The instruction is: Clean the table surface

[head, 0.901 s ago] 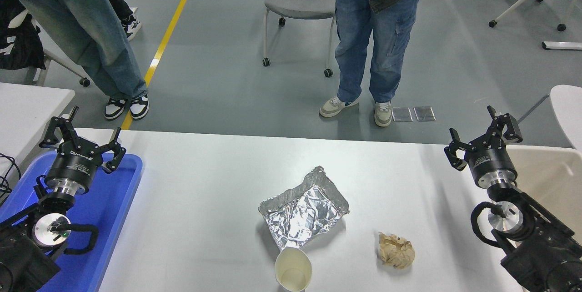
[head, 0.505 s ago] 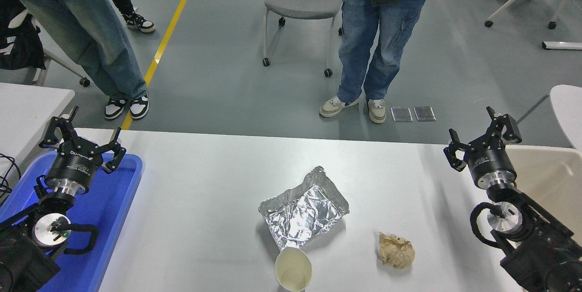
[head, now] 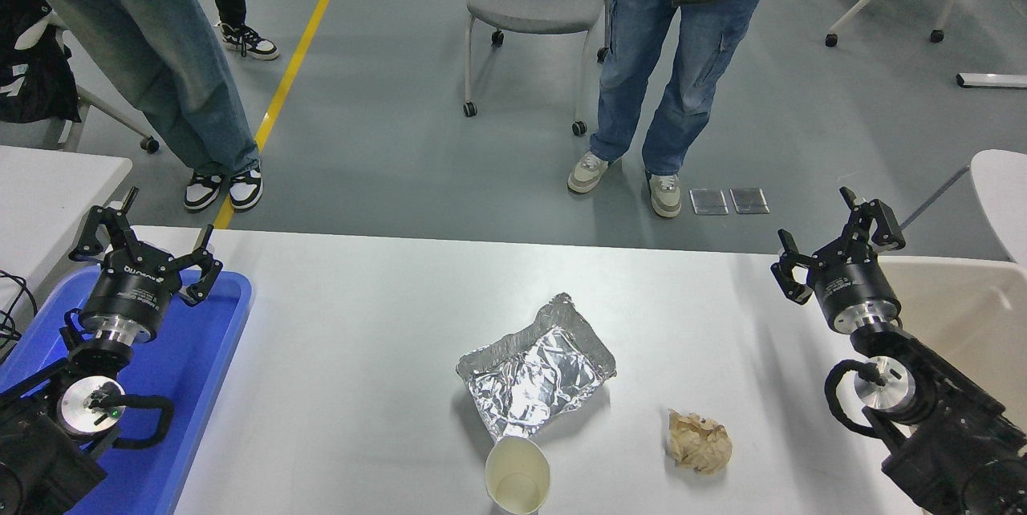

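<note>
The table surface [head: 361, 322] is wide, plain white-grey. On it lie a crumpled foil tray [head: 536, 371], an empty paper cup [head: 517, 476] at the front edge, and a crumpled brown paper ball [head: 700, 440]. My right gripper [head: 830, 238] is open and empty, above the table's far right, well right of the paper ball. My left gripper [head: 144, 238] is open and empty, parked over the blue tray at the left.
A blue plastic tray [head: 200, 387] sits at the table's left end. A beige bin [head: 963, 314] stands at the right end behind my right arm. Two people [head: 674, 58] stand on the floor beyond the far edge, with a grey chair [head: 525, 10] between them.
My right gripper has shifted slightly left. The person at the far side has shuffled their feet. The objects on the table have not moved.
</note>
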